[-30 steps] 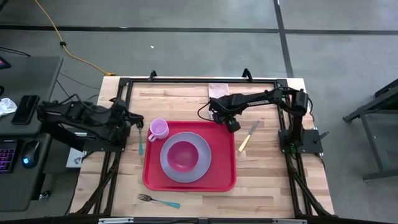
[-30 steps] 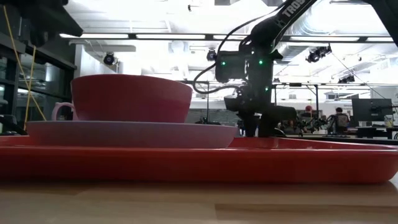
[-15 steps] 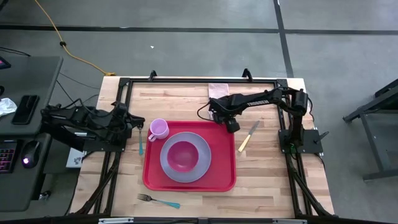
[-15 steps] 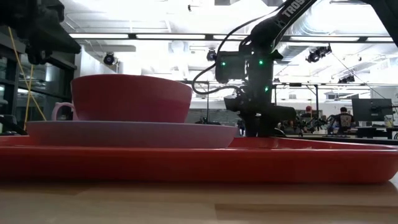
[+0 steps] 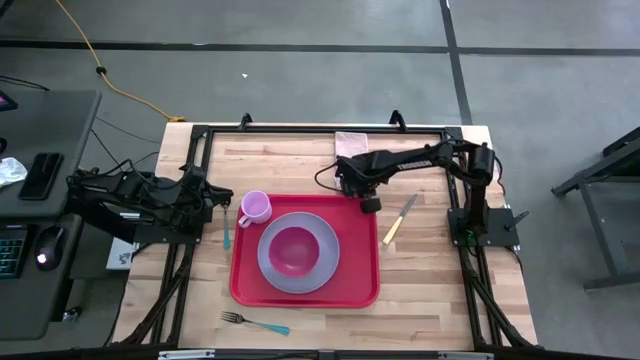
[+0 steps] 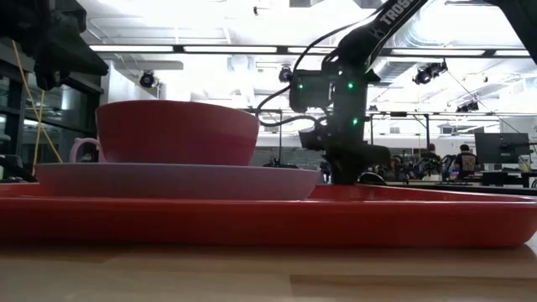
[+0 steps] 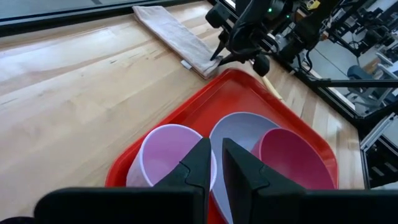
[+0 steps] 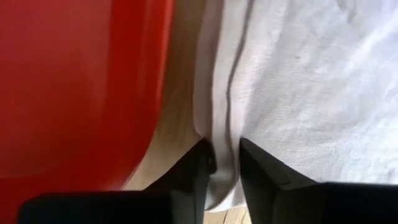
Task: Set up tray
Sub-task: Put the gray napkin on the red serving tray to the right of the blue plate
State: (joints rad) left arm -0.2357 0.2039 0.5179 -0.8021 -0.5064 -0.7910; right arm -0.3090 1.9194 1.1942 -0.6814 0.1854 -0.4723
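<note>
The red tray (image 5: pixel 305 290) lies flat near the middle of the wooden bench (image 5: pixel 300 165), slightly toward its near edge. On it rests a lavender plate (image 5: pixel 275 265) carrying a magenta bowl (image 5: pixel 293 250), and a lavender cup (image 5: pixel 254 208) stands in the tray's far left corner, just beside the plate. The right tool (image 5: pixel 355 187) is down at the tray's far right corner, next to a folded whitish cloth (image 5: pixel 351 143) that lies on the bench beyond the tray; in the right wrist view its two fingers (image 8: pixel 261 171) stand a narrow gap apart with a fold of the cloth's edge between them, and it is closing on the cloth, with the tray's rim close alongside. The left tool (image 5: pixel 215 197) hangs off the tray's left side, near the cup, and its fingers (image 7: pixel 199 163) are drawn nearly together on nothing. A teal-handled spoon (image 5: pixel 226 225) lies on the bench left of the tray, a teal-handled fork (image 5: pixel 254 323) near the front edge, and a yellow-handled knife (image 5: pixel 399 219) to the right of the tray.
</note>
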